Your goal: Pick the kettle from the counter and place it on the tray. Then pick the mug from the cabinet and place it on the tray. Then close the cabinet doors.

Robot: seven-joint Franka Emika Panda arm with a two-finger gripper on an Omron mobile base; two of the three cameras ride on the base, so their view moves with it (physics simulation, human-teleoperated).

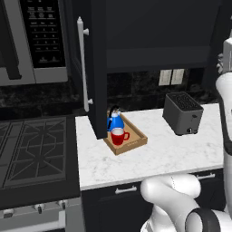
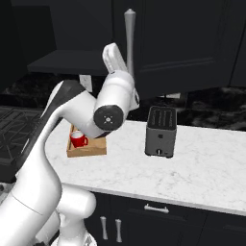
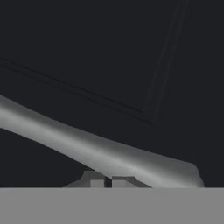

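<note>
The blue kettle (image 1: 115, 121) and the red mug (image 1: 118, 136) stand side by side on the wooden tray (image 1: 136, 144) on the white counter (image 1: 172, 154). The mug (image 2: 78, 139) and tray (image 2: 89, 151) also show past my arm, which hides the kettle there. The black cabinet (image 1: 154, 56) is open. Its left door (image 1: 97, 68) swings out over the tray, with its silver handle (image 1: 82, 68) on the outside. My hand is raised beside the right door's handle (image 2: 129, 38). My gripper (image 3: 108, 180) is shut, tips together against that silver bar (image 3: 100, 151), with the black door panel (image 3: 109, 52) behind.
A dark grey toaster (image 1: 183, 113) stands on the counter to the right of the tray, also as the toaster (image 2: 161, 132). A stove (image 1: 31, 149) adjoins the counter on the left, under a microwave (image 1: 41, 41). Black drawers (image 2: 156, 209) run below the counter edge.
</note>
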